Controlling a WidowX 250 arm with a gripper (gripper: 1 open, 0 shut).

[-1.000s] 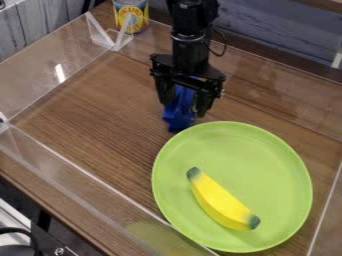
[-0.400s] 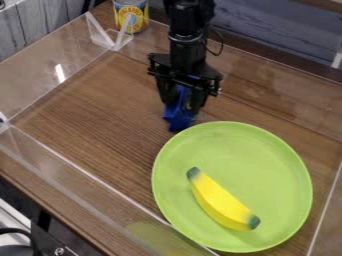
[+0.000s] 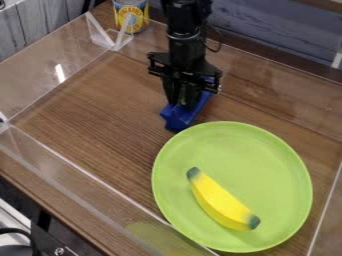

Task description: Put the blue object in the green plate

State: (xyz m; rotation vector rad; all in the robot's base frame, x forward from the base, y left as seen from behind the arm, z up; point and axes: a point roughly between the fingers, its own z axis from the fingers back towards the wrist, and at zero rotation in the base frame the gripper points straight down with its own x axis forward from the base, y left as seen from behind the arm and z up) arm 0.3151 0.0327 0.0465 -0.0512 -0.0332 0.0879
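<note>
The blue object (image 3: 174, 116) is a dark blue bar lying on the wooden table just beyond the far left rim of the green plate (image 3: 286, 158). Its lower end shows; its upper part shows behind and to the right of the fingers. My black gripper (image 3: 186, 100) comes straight down onto the bar, with its fingers drawn in against the bar's sides. The block still rests on the table. The plate is large, round and lime green, at the front right.
A yellow banana-shaped piece (image 3: 221, 202) lies in the plate's near half. A yellow can (image 3: 128, 14) stands at the back left. Clear plastic walls (image 3: 54, 70) fence the wooden surface on the left, front and back.
The gripper's fingers, spread wide around the blue object before, have drawn in against it. The arm has stayed in place over the block.
</note>
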